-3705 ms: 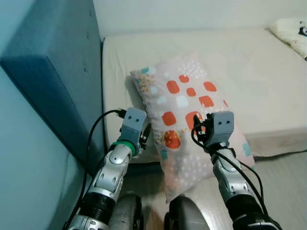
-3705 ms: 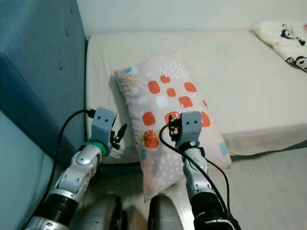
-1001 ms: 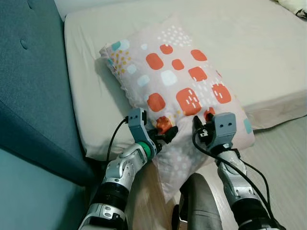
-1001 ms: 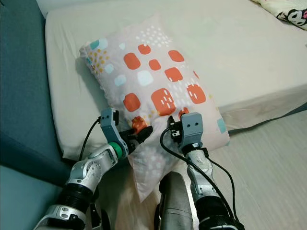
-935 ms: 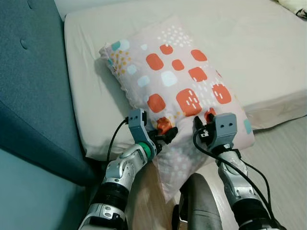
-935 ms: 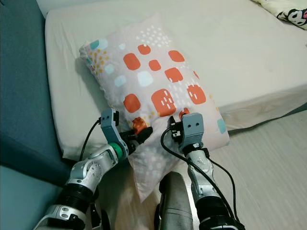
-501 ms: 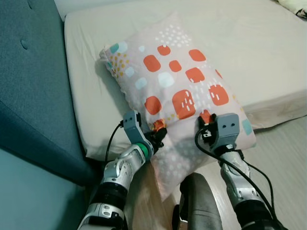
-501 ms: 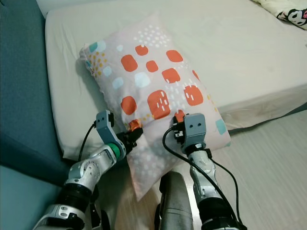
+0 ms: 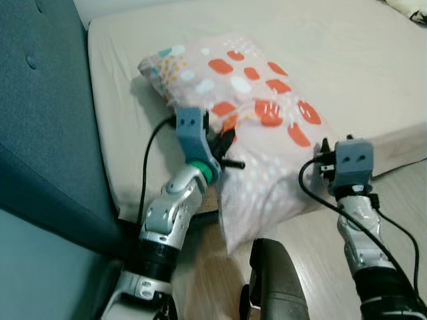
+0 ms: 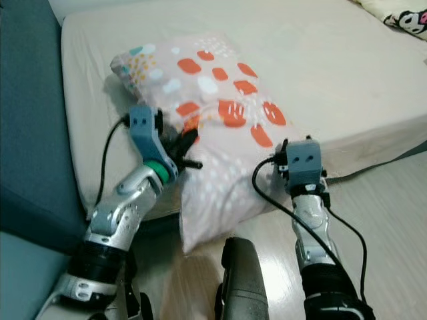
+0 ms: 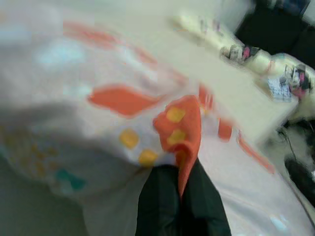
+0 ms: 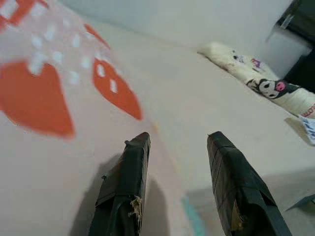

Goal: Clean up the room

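Left eye view first, going from left to right. Blue padded headboard (image 9: pixel 47 113) on the left, right up against the bed. Cream mattress (image 9: pixel 347 73) beside it, going off to the right. Pillow (image 9: pixel 260 127) with orange, blue and white spots lying near the front edge of the mattress, its low end hanging off over the wood floor (image 9: pixel 313 233). Left gripper (image 9: pixel 223 148) at the left side of the pillow, black fingers pinched tight on a fold of the cloth. Left wrist view, all blurry: two dark fingers pressed together on an orange patch with yellow dots. Right gripper (image 12: pixel 179 191) at the right side of the pillow, near the mattress edge. Right wrist view: two black fingers (image 12: pixel 123 182) held apart, over the right edge of the pink cloth, nothing pinched between them. Far back in that view, a second pillow (image 12: pixel 256 81) with a little cartoon face, well apart from the spotted one.
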